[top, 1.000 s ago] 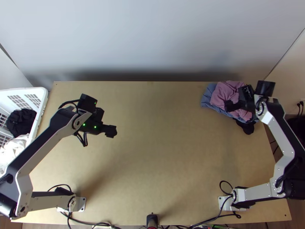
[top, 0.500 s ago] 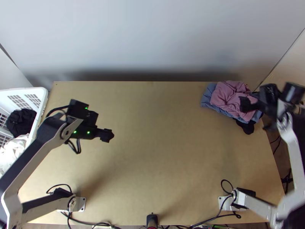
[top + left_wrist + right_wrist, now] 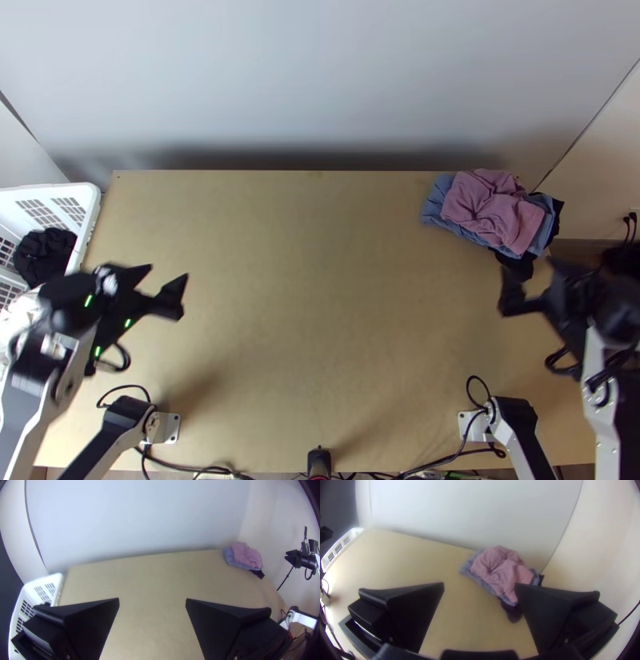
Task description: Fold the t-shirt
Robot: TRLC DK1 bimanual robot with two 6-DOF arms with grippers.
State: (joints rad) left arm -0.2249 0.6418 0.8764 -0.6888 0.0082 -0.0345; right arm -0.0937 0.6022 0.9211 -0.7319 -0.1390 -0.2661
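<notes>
A pink cloth (image 3: 490, 210) lies bunched at the table's far right corner, on top of a blue cloth (image 3: 436, 200), with a black cloth (image 3: 516, 262) sticking out beneath. My left gripper (image 3: 170, 280) is over the table's left part, far from the pile. In its wrist view, the left gripper (image 3: 152, 601) stands open with nothing between its fingers. My right gripper (image 3: 524, 294) is nearer the table's near side than the pile and apart from it. The right wrist view shows the right gripper (image 3: 480, 586) open and holding nothing, the pink cloth (image 3: 501, 568) farther off.
A white basket (image 3: 90, 216) stands at the table's left edge with a black cloth (image 3: 44, 252) and white cloth in it. The wooden table (image 3: 320, 304) stretches between the arms. A wall rises behind it, and cables run along the near edge.
Both arms have drawn back toward the near side, the left one also leftward. My right gripper has moved off from above the pile, uncovering the pink cloth, which lies where it was.
</notes>
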